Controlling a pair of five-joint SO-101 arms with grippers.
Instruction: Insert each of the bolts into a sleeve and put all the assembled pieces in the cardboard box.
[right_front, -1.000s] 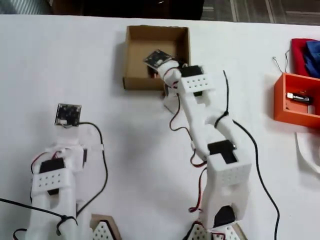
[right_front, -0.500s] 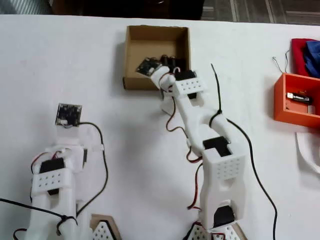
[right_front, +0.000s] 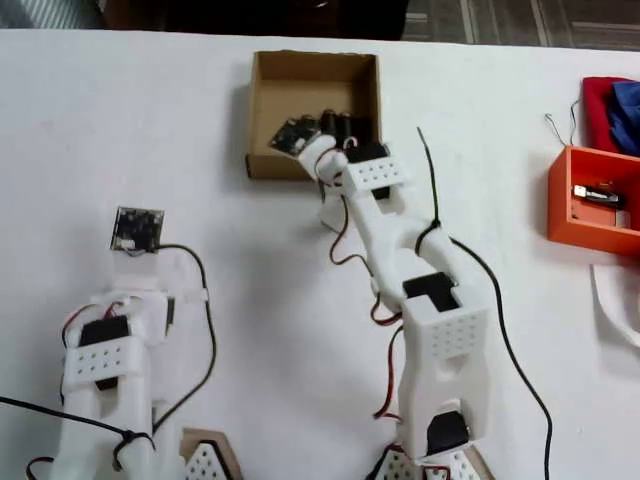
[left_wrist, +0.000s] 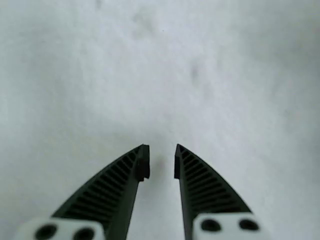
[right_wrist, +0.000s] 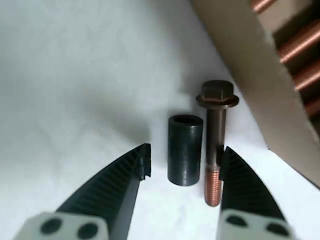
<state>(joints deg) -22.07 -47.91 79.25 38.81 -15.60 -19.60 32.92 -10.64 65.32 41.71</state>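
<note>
Beside the near wall of the cardboard box (right_front: 262, 110), the right arm (right_front: 400, 240) is being held stretched across the white worktop (right_front: 250, 300), its wrist lying over the box's near corner. In the right wrist view, the right tool (right_wrist: 185, 161) is being held low over the worktop with its fingers spread wide apart, and nothing is being clamped. Between those fingers a black sleeve (right_wrist: 185, 150) and a dark bolt (right_wrist: 216, 145) are lying side by side, just beside each other, with the bolt outside the sleeve. The bolt's flanged head is pointing away from the tool, and its copper-coloured threaded end is lying just beside one finger; whether it is being touched cannot be told. The box wall (right_wrist: 240, 65) is being shown close to the bolt, with several copper threaded ends (right_wrist: 295, 45) lying inside. From the high view, dark assembled pieces (right_front: 340, 125) are being shown resting in the box by its near wall.

Well apart from the box, the left arm (right_front: 110, 340) is being held near the worktop's front edge. The left tool (left_wrist: 159, 162) is being held over bare worktop, its fingers slightly parted and gripping nothing.

At the far right, an orange tray (right_front: 590, 215) is sitting on the worktop.
</note>
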